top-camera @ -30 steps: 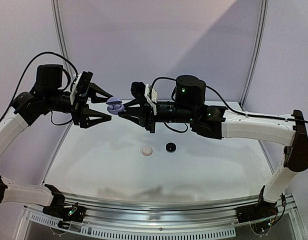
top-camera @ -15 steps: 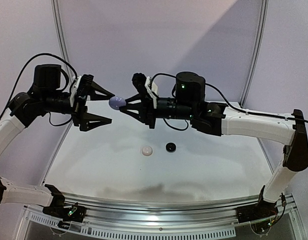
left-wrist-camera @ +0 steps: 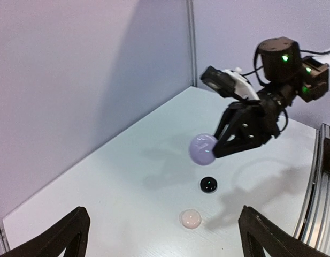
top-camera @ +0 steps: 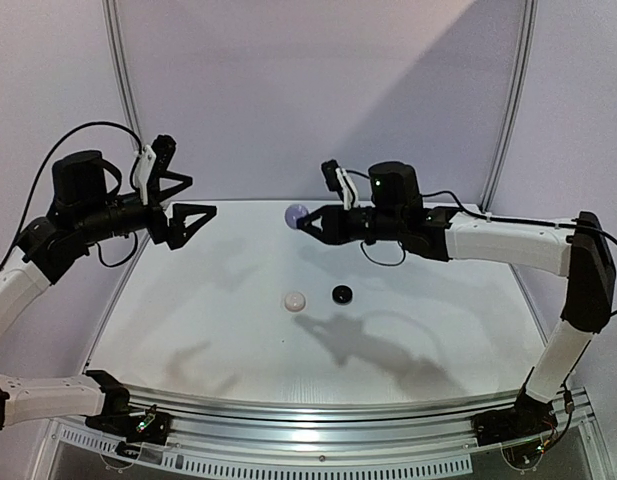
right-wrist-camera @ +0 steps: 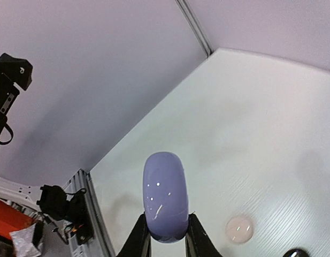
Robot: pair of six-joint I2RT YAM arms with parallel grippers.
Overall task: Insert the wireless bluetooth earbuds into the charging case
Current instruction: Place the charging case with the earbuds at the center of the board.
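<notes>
My right gripper (top-camera: pixel 306 222) is shut on a closed lavender case (top-camera: pixel 296 213) and holds it in the air above the far middle of the table. In the right wrist view the case (right-wrist-camera: pixel 166 197) stands on edge between the fingers (right-wrist-camera: pixel 142 235). It also shows in the left wrist view (left-wrist-camera: pixel 202 150). My left gripper (top-camera: pixel 200 195) is open and empty, high at the far left, well apart from the case. No earbuds show in any view.
A pale white-pink puck (top-camera: pixel 294 301) and a black puck (top-camera: pixel 341 294) lie side by side on the white table (top-camera: pixel 208 330), below the held case. Both also show in the left wrist view, the white one (left-wrist-camera: pixel 190 218) and the black one (left-wrist-camera: pixel 208 185).
The two grippers were close together at the lavender case. My right gripper has carried it to the right and my left gripper has drawn back to the left, open.
</notes>
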